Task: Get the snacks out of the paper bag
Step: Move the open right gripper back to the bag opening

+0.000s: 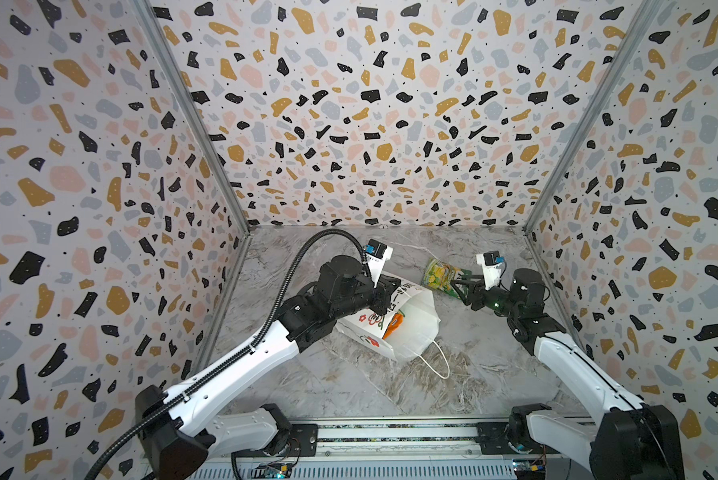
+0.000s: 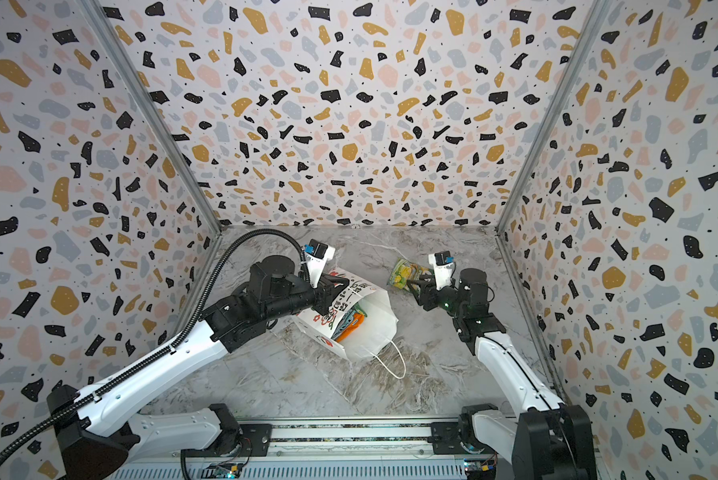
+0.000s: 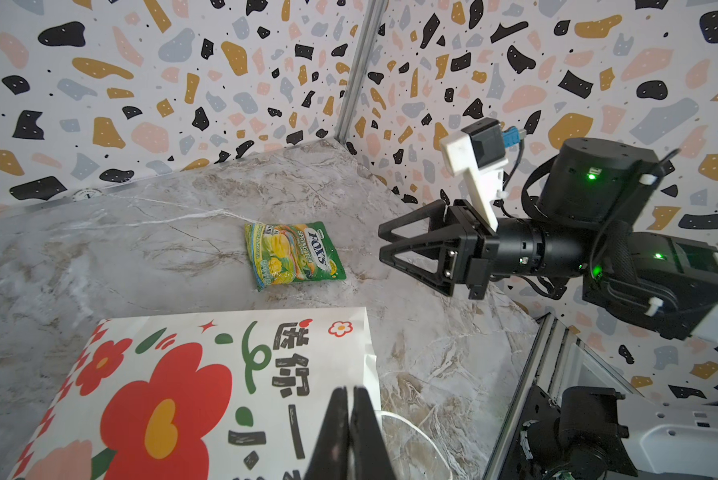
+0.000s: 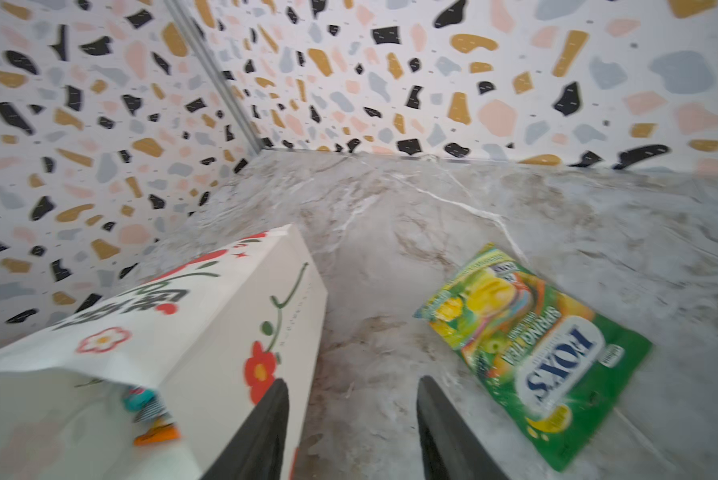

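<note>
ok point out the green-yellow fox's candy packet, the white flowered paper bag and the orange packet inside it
green-yellow glossy candy packet [image 3: 295, 255]: left wrist view, middle of its front
white flowered paper bag [image 3: 183, 382]: left wrist view, its big red flower
orange packet [image 1: 392, 325]: in a top view, end showing at the bag's mouth

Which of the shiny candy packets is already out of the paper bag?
The green-yellow FOX'S candy packet, lying flat on the marble table. The orange packet and teal packet sit inside the mouth of the white flowered paper bag.
</note>
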Action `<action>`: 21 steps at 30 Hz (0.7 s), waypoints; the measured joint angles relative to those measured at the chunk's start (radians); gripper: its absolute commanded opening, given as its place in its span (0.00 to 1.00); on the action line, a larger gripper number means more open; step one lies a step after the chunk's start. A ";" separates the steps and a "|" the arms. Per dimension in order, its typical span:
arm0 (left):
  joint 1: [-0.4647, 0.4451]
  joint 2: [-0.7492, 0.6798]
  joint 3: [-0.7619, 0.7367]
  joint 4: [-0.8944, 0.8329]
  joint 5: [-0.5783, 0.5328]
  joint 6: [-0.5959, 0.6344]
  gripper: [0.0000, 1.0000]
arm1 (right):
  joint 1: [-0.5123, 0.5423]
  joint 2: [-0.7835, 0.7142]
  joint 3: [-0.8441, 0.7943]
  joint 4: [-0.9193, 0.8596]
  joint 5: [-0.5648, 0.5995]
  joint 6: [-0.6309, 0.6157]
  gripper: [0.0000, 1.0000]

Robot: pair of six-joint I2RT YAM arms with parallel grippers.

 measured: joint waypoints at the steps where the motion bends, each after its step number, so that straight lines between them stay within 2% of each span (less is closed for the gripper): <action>1: 0.000 0.000 0.000 0.001 -0.002 0.000 0.00 | 0.024 -0.017 -0.009 0.010 -0.027 0.000 0.52; 5: 0.000 0.000 0.000 0.012 -0.013 0.000 0.00 | 0.123 -0.068 -0.053 0.047 -0.108 -0.007 0.53; 11: 0.000 0.000 0.000 0.030 -0.031 -0.001 0.00 | 0.251 -0.058 -0.070 0.054 -0.157 -0.055 0.53; 16: 0.000 0.000 0.002 0.035 -0.038 -0.001 0.00 | 0.341 -0.011 -0.070 0.025 -0.150 -0.117 0.53; 21: 0.000 -0.002 0.009 0.039 -0.045 -0.003 0.00 | 0.422 0.051 -0.070 -0.016 -0.071 -0.172 0.53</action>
